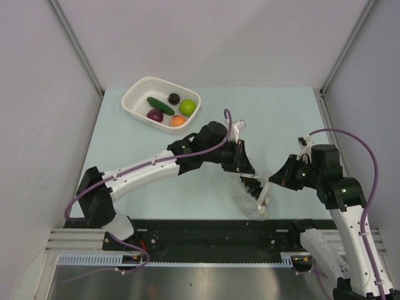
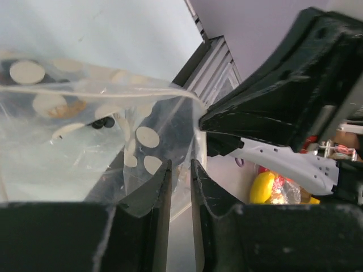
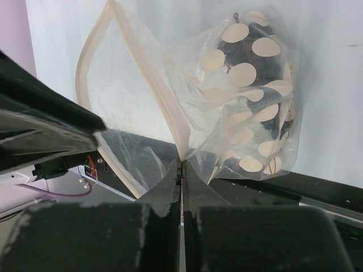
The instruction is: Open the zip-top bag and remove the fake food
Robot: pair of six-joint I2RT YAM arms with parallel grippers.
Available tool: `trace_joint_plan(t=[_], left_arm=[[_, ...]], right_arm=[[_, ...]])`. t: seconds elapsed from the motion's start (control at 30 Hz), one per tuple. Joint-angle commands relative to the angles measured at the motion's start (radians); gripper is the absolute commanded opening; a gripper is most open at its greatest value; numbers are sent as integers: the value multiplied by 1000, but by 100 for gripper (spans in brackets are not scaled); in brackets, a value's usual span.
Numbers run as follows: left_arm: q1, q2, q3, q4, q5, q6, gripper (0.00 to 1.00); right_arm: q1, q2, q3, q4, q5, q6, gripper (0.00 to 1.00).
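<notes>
The zip-top bag [image 1: 249,199], clear with white polka dots, stands between both grippers near the table's front edge. Its mouth gapes open in a loop in the right wrist view [image 3: 142,107]. My right gripper [image 1: 270,185] is shut on the bag's rim [image 3: 181,163]. My left gripper [image 1: 246,171] is at the opposite side; its jaws stand a narrow gap apart with bag film [image 2: 85,147] behind the tips [image 2: 180,165]. Something dark with small black balls [image 2: 102,122] lies inside the bag. A cucumber [image 1: 160,105], lime-green ball [image 1: 187,107], purple piece [image 1: 155,115], orange fruit [image 1: 178,120] and a dark piece [image 1: 174,98] lie in the basket.
The white perforated basket [image 1: 136,99] stands at the back left of the pale table. The black front rail [image 1: 200,234] runs just below the bag. A yellow and red object [image 2: 264,187] shows beyond the table edge in the left wrist view.
</notes>
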Motion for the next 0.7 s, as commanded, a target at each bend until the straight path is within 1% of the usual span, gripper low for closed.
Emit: trace_joint_plan(t=[0.0, 0.13, 0.17, 0.2, 0.27, 0.3, 0.33, 0.4, 0.5, 0.57, 0.67], left_arm=[[-21, -4, -55, 66, -84, -231, 22], [-41, -2, -79, 71, -172, -319, 25], [-44, 4, -74, 69, -210, -351, 25], [-49, 28, -68, 63, -226, -365, 29], [-54, 59, -27, 45, -253, -388, 31], [-60, 105, -5, 4, -263, -390, 31], [-63, 125, 41, -19, -267, -388, 31], [-74, 157, 73, -64, -285, -391, 30], [-84, 179, 70, -57, -327, -399, 27], [-83, 199, 61, -35, -327, -414, 25], [-81, 231, 58, -20, -322, -407, 24]], right_arm=[[4, -13, 37, -6, 28, -5, 0], [4, -23, 38, 8, 28, 10, 0], [7, -25, 38, 13, 25, 13, 0], [6, -32, 37, 16, 25, 18, 0], [6, -36, 34, 26, 23, 29, 0], [7, -39, 32, 28, 20, 35, 0], [6, -40, 31, 31, 16, 39, 0], [7, -40, 28, 39, 3, 52, 0], [7, -39, 34, 43, 2, 56, 0], [7, -37, 40, 39, 8, 52, 0], [7, -31, 41, 51, -10, 58, 0]])
